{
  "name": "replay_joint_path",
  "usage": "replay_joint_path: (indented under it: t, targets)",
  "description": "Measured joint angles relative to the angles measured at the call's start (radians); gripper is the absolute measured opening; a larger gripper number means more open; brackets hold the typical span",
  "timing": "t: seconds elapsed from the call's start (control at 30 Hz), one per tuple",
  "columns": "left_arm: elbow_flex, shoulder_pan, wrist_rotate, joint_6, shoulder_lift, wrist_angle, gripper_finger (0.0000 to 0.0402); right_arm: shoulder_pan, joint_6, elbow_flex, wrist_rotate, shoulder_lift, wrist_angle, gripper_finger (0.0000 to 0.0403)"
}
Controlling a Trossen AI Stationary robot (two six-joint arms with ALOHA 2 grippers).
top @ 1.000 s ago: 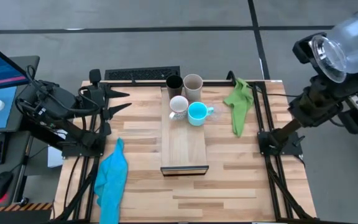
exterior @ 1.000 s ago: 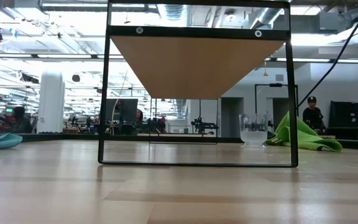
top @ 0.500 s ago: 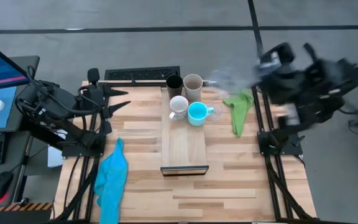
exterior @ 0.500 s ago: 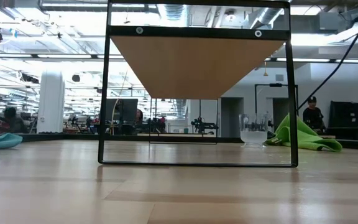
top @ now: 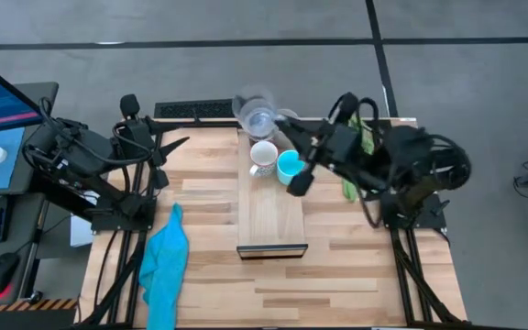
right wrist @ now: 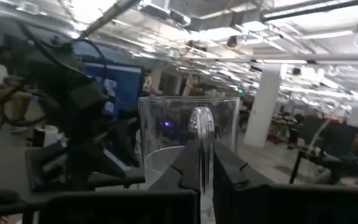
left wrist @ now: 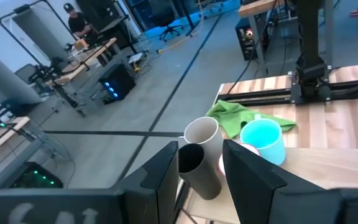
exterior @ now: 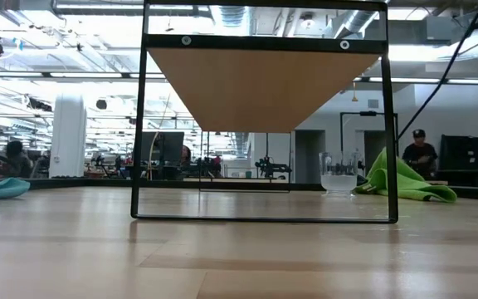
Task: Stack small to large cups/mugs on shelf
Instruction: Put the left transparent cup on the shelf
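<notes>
A clear glass cup (top: 256, 114) hangs above the far end of the shelf (top: 271, 215), over the black cup (left wrist: 193, 163), with my right gripper (top: 279, 130) shut on it. The beige-grey cup (top: 287, 117), white mug (top: 263, 157) and turquoise mug (top: 289, 167) stand on the shelf's far end. A second glass cup (exterior: 338, 174) stands on the table beside the green cloth; the arm hides it in the high view. My left gripper (top: 168, 156) waits open at the table's left side, holding nothing. My right gripper pinches a thin upright glass part on the cup's side (right wrist: 202, 146) between its two fingers (right wrist: 232, 171); handle or wall, I cannot tell. The fingers come about level from the table's right side. The cup is lifted clear of the shelf and the cups below it.
A green cloth (top: 351, 183) lies on the table's right, partly under my right arm. A blue cloth (top: 165, 266) lies at the near left. A keyboard (top: 200, 108) sits past the far edge. The near half of the shelf is bare wood. People show in the room behind.
My right gripper has swung down and toward the table's left, from high beyond the right edge to above the shelf's far end. It rolled over on the way, still shut on the glass cup. My left gripper has turned a little in place.
</notes>
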Motion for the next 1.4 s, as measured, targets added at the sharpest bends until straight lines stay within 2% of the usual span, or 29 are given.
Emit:
replay_joint_path:
  t: [0.13,0.3,0.37,0.53,0.67,0.77,0.83,1.0,1.1,1.2,1.27,1.4]
  targets:
    - [0.000,0.000,0.000,-0.023,0.000,-0.007,0.0119,0.005,0.049,0.000,0.041,0.000,-0.022,0.0033]
    - [0.000,0.000,0.002,-0.040,-0.001,-0.052,0.0119,0.100,0.152,-0.009,0.087,-0.078,-0.170,0.0025]
    - [0.000,0.000,0.003,-0.049,-0.005,-0.083,0.0119,0.135,0.196,-0.054,0.144,-0.119,-0.182,0.0025]
    - [0.000,0.000,0.006,-0.101,-0.016,-0.139,0.0119,0.207,0.343,-0.270,0.321,-0.209,-0.178,0.0039]
    - [0.000,0.000,0.011,-0.113,-0.028,-0.148,0.0119,0.254,0.574,-0.508,0.423,-0.297,-0.163,0.0036]
    - [0.000,0.000,0.014,-0.122,-0.041,-0.151,0.0119,0.249,0.764,-0.683,0.441,-0.316,-0.132,0.0027]
    - [0.000,0.000,0.011,-0.125,-0.042,-0.155,0.0119,0.238,0.825,-0.795,0.438,-0.305,-0.036,0.0027]
    - [0.000,0.000,0.008,-0.131,-0.047,-0.158,0.0119,0.206,0.830,-1.036,0.404,-0.276,0.352,0.0042]
    - [0.000,0.000,0.006,-0.133,-0.047,-0.158,0.0119,0.188,0.768,-1.182,0.307,-0.242,0.673,0.0035]
    - [0.000,0.000,0.005,-0.136,-0.048,-0.158,0.0119,0.168,0.623,-1.318,0.158,-0.196,1.062,0.0025]
    - [0.000,0.000,0.001,-0.137,-0.048,-0.158,0.0119,0.144,0.559,-1.379,0.072,-0.150,1.246,0.0025]
    - [0.000,0.000,-0.016,-0.149,-0.047,-0.160,0.0119,0.086,0.564,-1.399,0.017,-0.087,1.287,0.0033]
